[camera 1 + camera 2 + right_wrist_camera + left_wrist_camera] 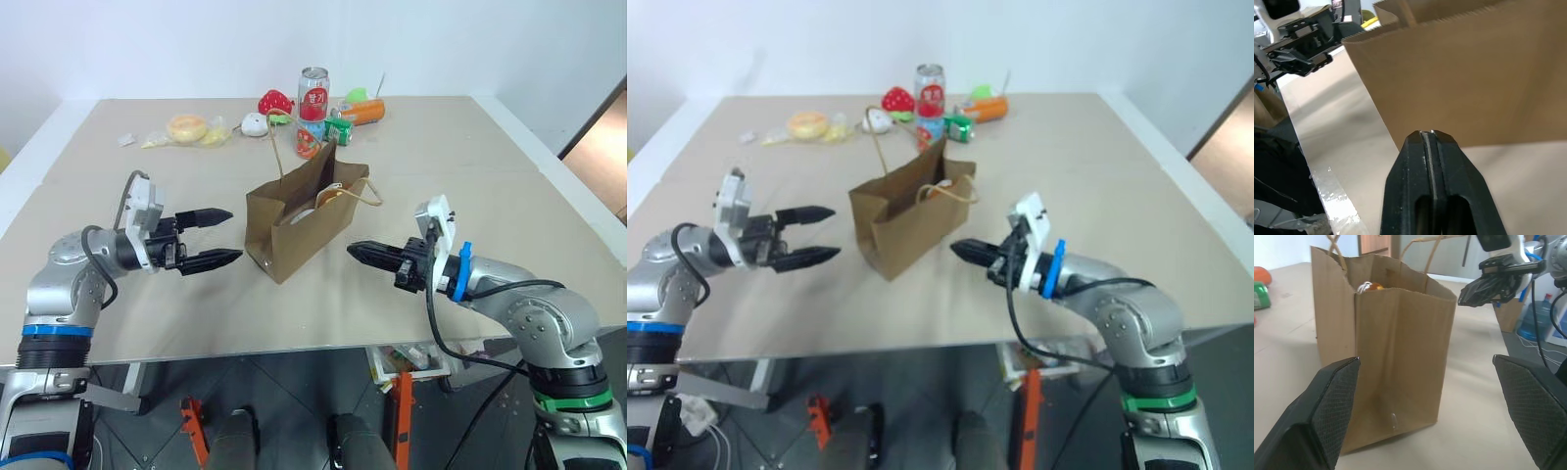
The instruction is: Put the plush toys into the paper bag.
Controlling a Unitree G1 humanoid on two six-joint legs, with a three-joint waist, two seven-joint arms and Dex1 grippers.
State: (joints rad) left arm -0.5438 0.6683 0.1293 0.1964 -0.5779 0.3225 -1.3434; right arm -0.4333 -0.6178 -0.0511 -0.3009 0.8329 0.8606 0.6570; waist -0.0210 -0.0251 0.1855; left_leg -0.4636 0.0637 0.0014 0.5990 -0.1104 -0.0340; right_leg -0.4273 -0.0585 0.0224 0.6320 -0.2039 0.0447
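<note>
The brown paper bag point(299, 220) stands upright in the middle of the table, its cord handles point(355, 196) hanging loose. In its mouth a plush toy point(1371, 286) shows as a white and yellow patch; the rest of the bag's inside is hidden. My left gripper point(235, 235) hovers level just left of the bag, open, nothing between its fingers point(1327, 406). My right gripper point(351, 249) points at the bag from the right, shut and empty, a small gap from the bag's side point(1464, 73). In the left wrist view the right gripper point(1484, 286) shows beyond the bag.
At the table's far side stand a red strawberry toy point(276, 101), a small white round toy point(255, 123), a soda can point(313, 93), a green can point(338, 129), an orange bottle point(364, 113) and a plastic-wrapped yellow snack point(186, 128). The table's front edge point(294, 348) runs below both arms.
</note>
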